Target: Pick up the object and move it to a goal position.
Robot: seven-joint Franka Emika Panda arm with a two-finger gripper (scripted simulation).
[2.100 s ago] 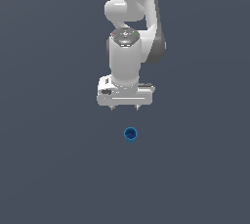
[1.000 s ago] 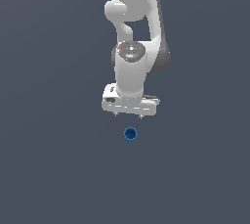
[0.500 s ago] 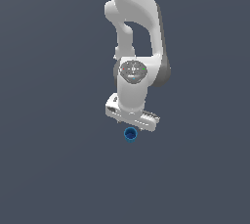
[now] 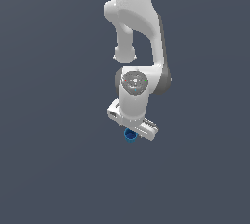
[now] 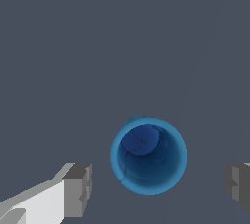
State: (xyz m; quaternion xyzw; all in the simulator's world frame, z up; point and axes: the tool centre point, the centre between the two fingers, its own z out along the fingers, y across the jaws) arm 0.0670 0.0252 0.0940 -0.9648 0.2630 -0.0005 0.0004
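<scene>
Part of the cup (image 4: 130, 135) was hidden in the exterior view: the white gripper (image 4: 133, 129) sat right over it, and a good part of the blue cup showed beneath the gripper's lower edge. The fingertips themselves could not be made out from that camera, buried under the hand's body. The top of the arm (image 4: 134, 17) ran out of the picture as well, cut off above its upper links.

The wrist view told far more. There the cup (image 5: 148, 155) stood upright on the flat grey floor (image 5: 97, 47), its mouth open to the camera, sitting between the two fingers. One grey pad (image 5: 78, 190) stood off to one side of the cup with clear floor between pad and rim; the other pad (image 5: 238, 187) was half cut off by the picture's edge, well clear of the rim on the opposite side. So the jaws were spread wide, touching nothing, the cup nearer to the fully visible pad than to the clipped one.

And the cup itself: small, bright blue, with a round rim. Its inner wall narrowed to a darker blue bottom, which appeared off-centre inside the rim. How high the pads stood against the cup wall could not be told from either picture.
</scene>
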